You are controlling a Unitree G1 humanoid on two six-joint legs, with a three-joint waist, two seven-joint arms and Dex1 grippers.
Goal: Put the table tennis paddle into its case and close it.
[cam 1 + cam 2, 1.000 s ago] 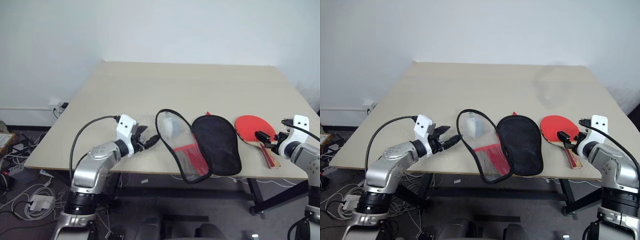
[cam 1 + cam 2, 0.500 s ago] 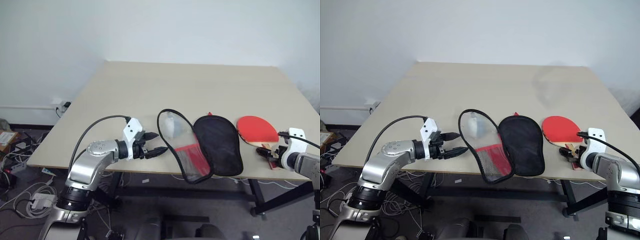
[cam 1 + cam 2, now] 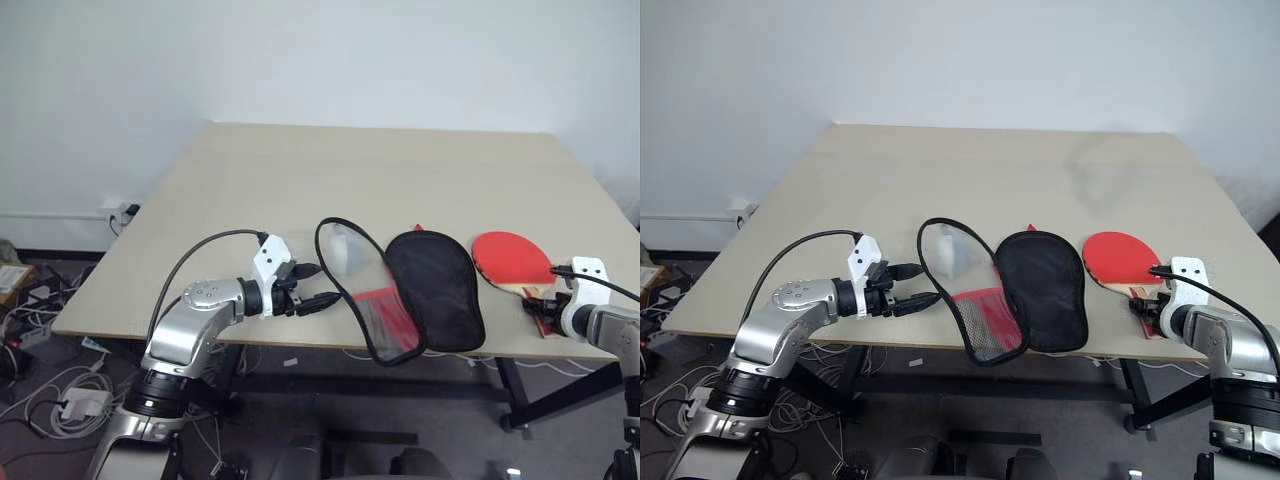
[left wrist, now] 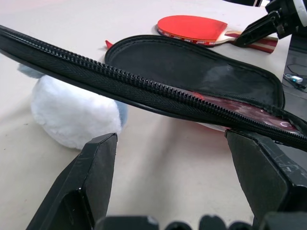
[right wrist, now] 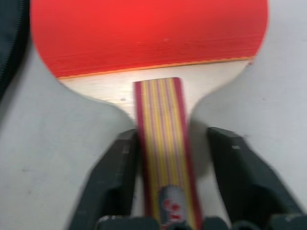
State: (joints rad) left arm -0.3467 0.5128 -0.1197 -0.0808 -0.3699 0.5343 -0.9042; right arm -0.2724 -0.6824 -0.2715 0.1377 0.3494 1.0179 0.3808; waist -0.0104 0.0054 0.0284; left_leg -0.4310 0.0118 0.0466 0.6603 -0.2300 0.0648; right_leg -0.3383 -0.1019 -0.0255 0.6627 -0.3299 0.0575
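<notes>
The table tennis paddle [image 3: 510,258] lies flat at the table's right front, red blade away from me, striped wooden handle [image 5: 165,158] toward the edge. My right gripper [image 3: 537,301] has come at the handle from the edge and is closing on it, one finger [image 5: 120,177] on each side. The case [image 3: 435,290] lies open in the middle. Its black half is flat. Its clear half [image 3: 362,300] with black zip edging [image 4: 144,91] is tilted up. My left gripper [image 3: 326,284] is open just left of the clear half, level with its zip edge.
A small white fluffy lump [image 4: 72,115] sits under the raised clear half. A red patch [image 3: 385,312] shows through the clear plastic. The table's [image 3: 380,170] front edge runs just on my side of both grippers, and a wide bare stretch lies beyond the case. Cables lie on the floor [image 3: 60,400] at the left.
My right gripper sank to the paddle's handle and began closing on it. My left gripper turned more level and edged toward the clear half, still open.
</notes>
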